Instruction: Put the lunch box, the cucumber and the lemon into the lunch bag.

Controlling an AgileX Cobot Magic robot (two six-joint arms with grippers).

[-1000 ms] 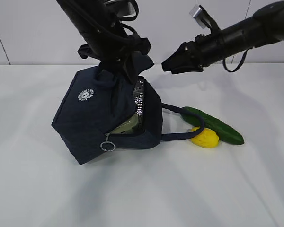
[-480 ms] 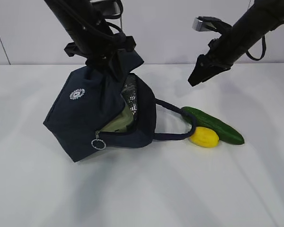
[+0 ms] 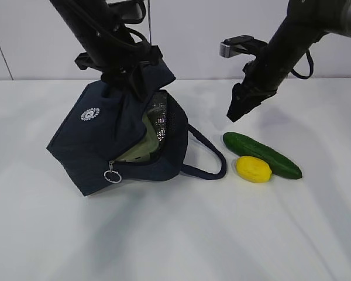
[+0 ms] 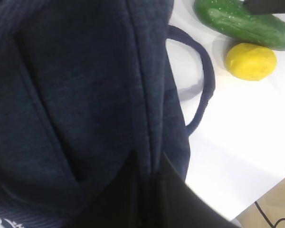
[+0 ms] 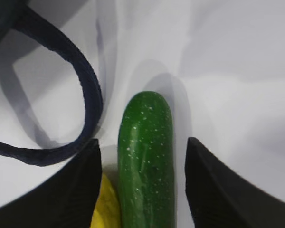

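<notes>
The navy lunch bag (image 3: 99, 140) stands tilted on the table, its mouth facing right. My left gripper (image 3: 126, 79) is shut on the bag's top fabric (image 4: 76, 95) and holds it up. The pale green lid of the lunch box (image 3: 137, 151) shows inside the opening. To the right, the cucumber (image 3: 262, 154) lies on the table with the lemon (image 3: 253, 169) touching its near side. My right gripper (image 3: 237, 111) hangs open above the cucumber's left end. In the right wrist view the cucumber (image 5: 146, 161) lies between the spread fingers, untouched, with the lemon (image 5: 107, 206) by the left finger.
One loop handle (image 3: 207, 155) of the bag lies on the table between the bag and the cucumber, close to my right gripper's left finger (image 5: 80, 180). The silver zipper ring (image 3: 111, 174) hangs at the bag's front corner. White tabletop all around.
My left arm has dragged the bag leftward, drawing the handle off the lemon and cucumber. My right gripper has swung from beside the bag's mouth down over the cucumber's left end.
</notes>
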